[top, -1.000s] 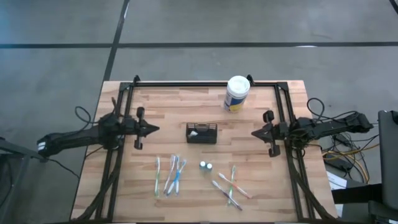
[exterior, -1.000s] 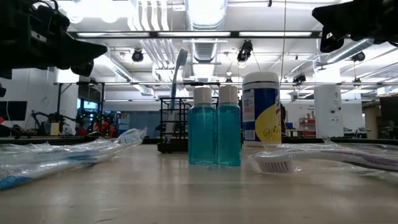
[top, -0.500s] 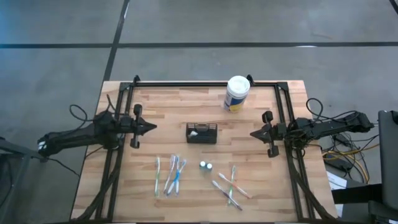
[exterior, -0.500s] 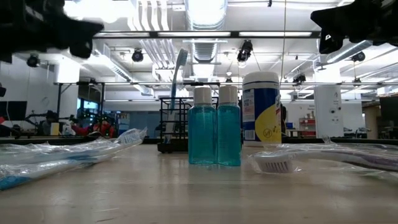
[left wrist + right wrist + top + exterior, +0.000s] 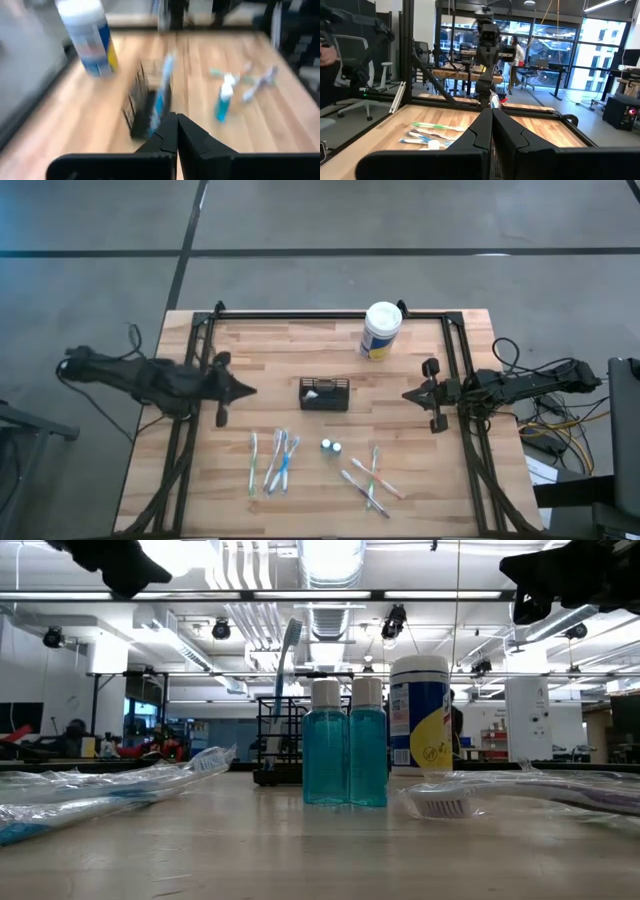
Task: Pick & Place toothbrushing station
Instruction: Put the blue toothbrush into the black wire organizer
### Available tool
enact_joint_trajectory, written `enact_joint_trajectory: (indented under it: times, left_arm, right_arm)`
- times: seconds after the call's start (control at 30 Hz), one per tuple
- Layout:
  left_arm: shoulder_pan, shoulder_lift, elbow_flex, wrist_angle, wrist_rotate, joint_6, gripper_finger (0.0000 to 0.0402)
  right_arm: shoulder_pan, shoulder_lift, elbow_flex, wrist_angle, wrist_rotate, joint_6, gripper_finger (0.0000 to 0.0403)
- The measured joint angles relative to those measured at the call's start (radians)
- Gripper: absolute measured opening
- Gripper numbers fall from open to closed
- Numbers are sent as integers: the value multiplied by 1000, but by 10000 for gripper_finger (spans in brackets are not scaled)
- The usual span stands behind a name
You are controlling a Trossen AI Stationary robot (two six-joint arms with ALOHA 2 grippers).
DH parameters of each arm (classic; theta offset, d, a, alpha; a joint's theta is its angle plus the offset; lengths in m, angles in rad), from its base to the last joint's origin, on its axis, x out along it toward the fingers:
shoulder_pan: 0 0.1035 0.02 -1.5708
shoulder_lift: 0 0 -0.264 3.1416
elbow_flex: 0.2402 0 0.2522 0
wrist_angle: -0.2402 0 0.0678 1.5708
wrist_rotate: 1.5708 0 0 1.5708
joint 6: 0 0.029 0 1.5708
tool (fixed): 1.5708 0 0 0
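Since the earlier frame your left arm has swung: its rear part now lies toward the upper left of the high view, while the left gripper (image 5: 243,390) remains at the left of centre with its fingers pressed together, holding nothing. You keep the right gripper (image 5: 410,395) at the right of centre, also clenched and empty, and it has not moved. You can see the toothbrushing station (image 5: 324,393) near the middle of the high view, on the wooden table (image 5: 270,350), between the two grippers and well apart from both. Its long axis runs left to right in this frame, so its short ends face the two grippers. One blue toothbrush (image 5: 286,658) stands upright in it, as the low view shows; the something white seen inside from above is its head. Counting the other things: one white canister (image 5: 381,330) in the upper middle, two small blue bottles (image 5: 331,447) standing side by side just below the station, and two loose groups of wrapped toothbrushes, one at lower left (image 5: 272,461) and one at lower right (image 5: 370,478). Each group seems to have about four, but the exact number is difficult to tell.
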Motion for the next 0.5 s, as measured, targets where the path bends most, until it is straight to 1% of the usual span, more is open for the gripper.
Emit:
enact_joint_trajectory:
  times: [0.07,0.2,0.27,0.33,0.4,0.5]
  left_arm:
    - [-55,93,56,-40,-5,-77,8]
    - [-132,275,140,-59,-4,-189,13]
    - [-143,346,175,-85,-4,-267,15]
    - [-144,408,215,-69,-8,-353,18]
    - [-142,475,231,-103,17,-419,27]
    - [-148,567,254,-102,89,-499,51]
  right_arm:
    - [0,1,4,0,0,0,8]
    - [0,1,11,2,-1,-8,8]
    - [0,1,12,1,-5,-14,8]
    - [0,0,12,1,-9,-14,8]
    - [0,0,13,-1,-9,-10,8]
    - [0,1,13,-7,-12,-1,8]
